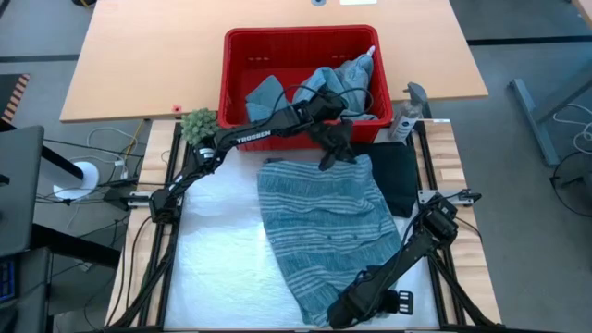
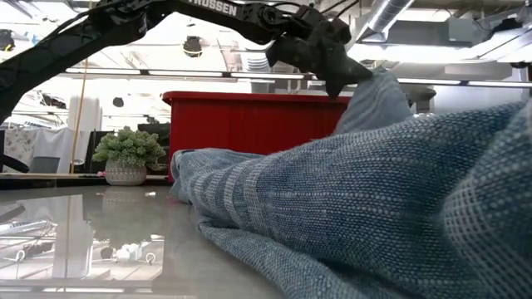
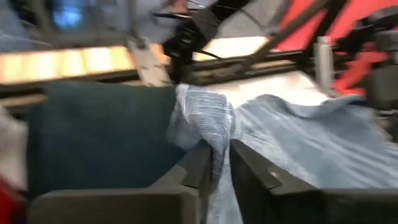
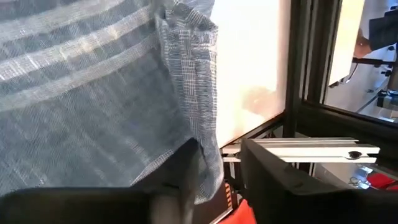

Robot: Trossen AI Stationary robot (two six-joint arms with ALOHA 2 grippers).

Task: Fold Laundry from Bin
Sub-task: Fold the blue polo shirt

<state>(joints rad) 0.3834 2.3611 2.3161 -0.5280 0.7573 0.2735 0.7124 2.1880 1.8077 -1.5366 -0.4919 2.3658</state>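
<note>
A blue-grey striped cloth (image 1: 319, 227) lies spread on the white table top in front of the red bin (image 1: 236, 55). Light blue denim pieces (image 1: 342, 83) lie in the bin. My left gripper (image 1: 330, 157) reaches over from the left and is shut on the cloth's far edge, just before the bin. At the cloth's near edge my right gripper (image 1: 339, 313) stands open, with the cloth's hem (image 4: 202, 124) beside one finger. A dark folded garment (image 1: 396, 176) lies flat to the right of the cloth. My left gripper pinches a bunched fold of the striped cloth's far edge (image 3: 214, 140) between its two fingers. The fingers slant down from the table's far left. That edge (image 2: 374, 100) is raised off the table, and the cloth's near part is raised too. My right gripper is open at the hem; whether a finger (image 4: 180, 171) touches it, I cannot tell.
A small green plant (image 1: 197, 123) stands left of the bin, under my left arm. A spray bottle (image 1: 407, 116) stands right of the bin. Black frame rails (image 1: 430, 176) run along the table's sides. White table top (image 1: 217, 240) shows left of the cloth.
</note>
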